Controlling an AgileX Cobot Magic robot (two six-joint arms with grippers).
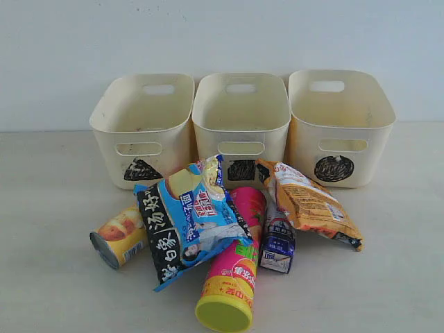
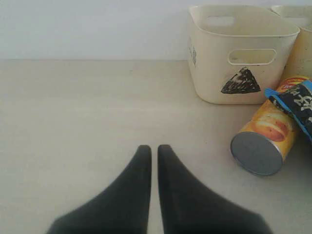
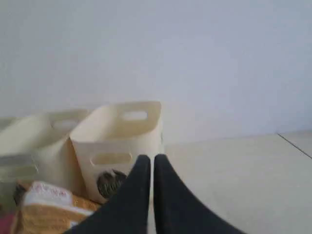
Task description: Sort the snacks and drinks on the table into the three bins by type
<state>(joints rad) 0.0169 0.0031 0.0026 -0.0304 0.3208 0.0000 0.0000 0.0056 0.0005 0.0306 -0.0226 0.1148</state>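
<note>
Three cream bins stand in a row at the back: triangle [image 1: 104, 142], square [image 1: 208, 142] and circle [image 1: 371, 149]. In front lies a pile: a blue-white-black bag [image 1: 187, 225] over a pink tube [image 1: 234, 274], a yellow-red tube [image 1: 119, 237], a dark purple box [image 1: 277, 246] and an orange-yellow bag [image 1: 311, 203]. I cannot pick out the blue-and-white carton for sure. My left gripper [image 2: 150, 147] is shut and empty over bare table, left of the yellow-red tube [image 2: 265, 145]. My right gripper [image 3: 148, 158] is shut and empty, in front of the circle bin [image 3: 114, 131].
The triangle bin [image 2: 209, 73] stands beyond the left gripper to its right. The orange-yellow bag [image 3: 46, 207] lies beside the right gripper. A white wall runs behind the bins. Neither arm shows in the exterior view.
</note>
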